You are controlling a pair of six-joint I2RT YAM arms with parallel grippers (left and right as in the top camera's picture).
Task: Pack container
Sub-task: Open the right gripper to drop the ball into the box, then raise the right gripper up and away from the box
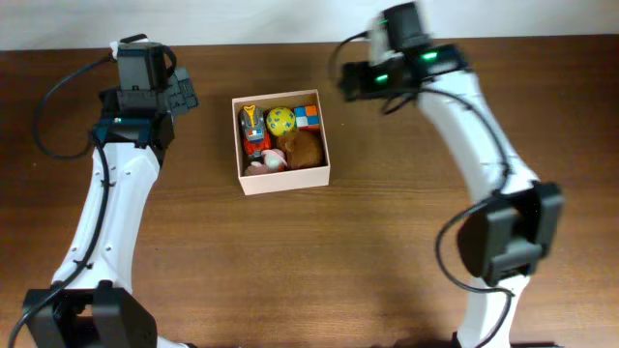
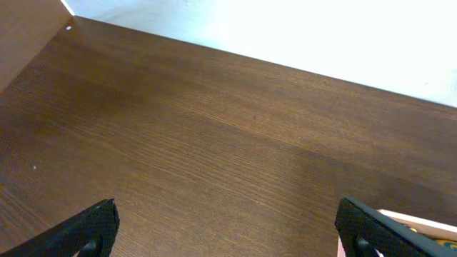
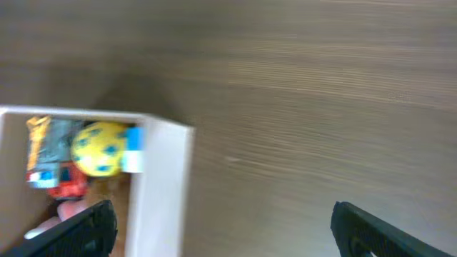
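A dark brown wood-grain table [image 1: 319, 261] fills the overhead view. A pale white strip [image 1: 242, 19] borders it at twelve o'clock.

Reads dark brown with fine straight grain across the wooden counter [image 1: 387, 242]. Shows thin white walls and a tan inside on the square shallow cardboard container [image 1: 287, 180]. Sets against that tan a yellow ball [image 1: 280, 121] dotted blue-green, a fuzzy brown plush toy [image 1: 306, 148], orange, blue and white block cubes [image 1: 308, 117], a red, blue and yellow toy figure [image 1: 252, 129] and a pale pink toy [image 1: 265, 164]. Pairs white arm links [image 1: 106, 208] with black joints.
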